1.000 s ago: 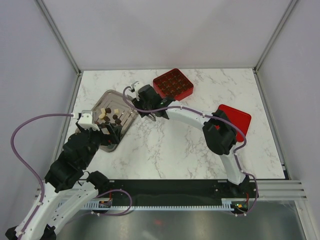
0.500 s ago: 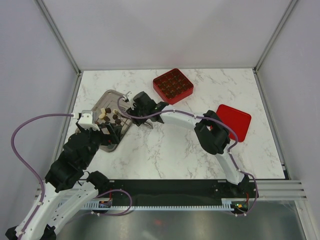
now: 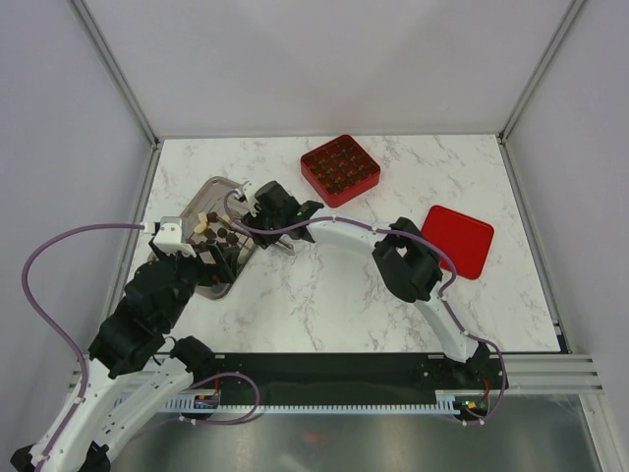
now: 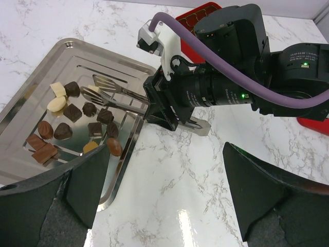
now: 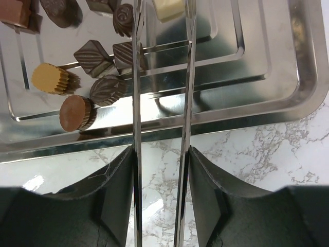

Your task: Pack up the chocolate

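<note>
The chocolate (image 3: 218, 232) is several small dark and a few cream pieces on a steel tray (image 3: 218, 189) at the left. In the left wrist view the chocolate (image 4: 77, 119) lies on the tray (image 4: 31, 100). My right gripper (image 3: 259, 204) is shut on metal tongs (image 4: 110, 95), whose open tips hover over the pieces. In the right wrist view the gripper (image 5: 160, 154) clamps the two tong arms (image 5: 136, 103); a cream piece (image 5: 167, 9) lies between them, and dark pieces (image 5: 93, 57) lie to their left. My left gripper (image 4: 169, 195) is open and empty at the tray's near corner (image 3: 224, 264).
A red square box with gridded compartments (image 3: 340, 169) stands at the back centre. Its red lid (image 3: 458, 240) lies on the right. The tray's raised rim (image 5: 288, 103) runs between the right gripper and the pieces. White walls enclose the marble table (image 3: 324, 285).
My right arm has moved left from beside the red box, carrying the tongs over the tray. The left arm has not moved.
</note>
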### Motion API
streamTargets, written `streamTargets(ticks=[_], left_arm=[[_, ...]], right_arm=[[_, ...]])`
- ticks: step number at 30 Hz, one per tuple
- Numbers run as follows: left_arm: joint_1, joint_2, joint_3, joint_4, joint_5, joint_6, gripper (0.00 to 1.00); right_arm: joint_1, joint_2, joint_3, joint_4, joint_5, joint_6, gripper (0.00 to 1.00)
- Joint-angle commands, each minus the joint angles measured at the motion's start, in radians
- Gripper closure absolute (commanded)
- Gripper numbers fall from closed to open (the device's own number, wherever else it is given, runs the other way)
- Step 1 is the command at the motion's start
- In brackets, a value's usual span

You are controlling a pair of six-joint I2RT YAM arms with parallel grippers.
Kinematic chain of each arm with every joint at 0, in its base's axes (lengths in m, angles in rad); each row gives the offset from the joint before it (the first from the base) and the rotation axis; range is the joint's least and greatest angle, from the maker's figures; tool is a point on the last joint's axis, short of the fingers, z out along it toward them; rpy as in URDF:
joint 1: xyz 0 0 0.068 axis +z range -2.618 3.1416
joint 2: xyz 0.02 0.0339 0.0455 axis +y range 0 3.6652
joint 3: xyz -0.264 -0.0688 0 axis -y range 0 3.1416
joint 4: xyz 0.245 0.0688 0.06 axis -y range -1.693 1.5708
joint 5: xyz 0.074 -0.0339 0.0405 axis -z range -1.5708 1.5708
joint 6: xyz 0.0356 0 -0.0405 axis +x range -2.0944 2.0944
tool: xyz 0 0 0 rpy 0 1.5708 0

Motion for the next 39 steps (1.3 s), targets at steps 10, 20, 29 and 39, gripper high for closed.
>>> streamTargets(ticks=[10, 20, 29, 39], left_arm=[[0.002, -0.005, -0.003, 0.043, -0.033, 0.027, 0.00], [0.002, -0.008, -0.003, 0.041, -0.039, 0.026, 0.00], [0.002, -0.009, -0.003, 0.043, -0.042, 0.024, 0.00], [0.002, -0.006, -0.004, 0.041, -0.044, 0.026, 0.00]], right_arm=[[0.006, 0.001, 0.047, 0.033, 0.051, 0.000, 0.57], [0.003, -0.073, -0.002, 0.029, 0.111, 0.001, 0.60], [-0.017, -0.151, -0.036, 0.026, 0.085, 0.041, 0.61], [-0.070, -0.228, -0.069, -0.002, 0.074, 0.067, 0.61]])
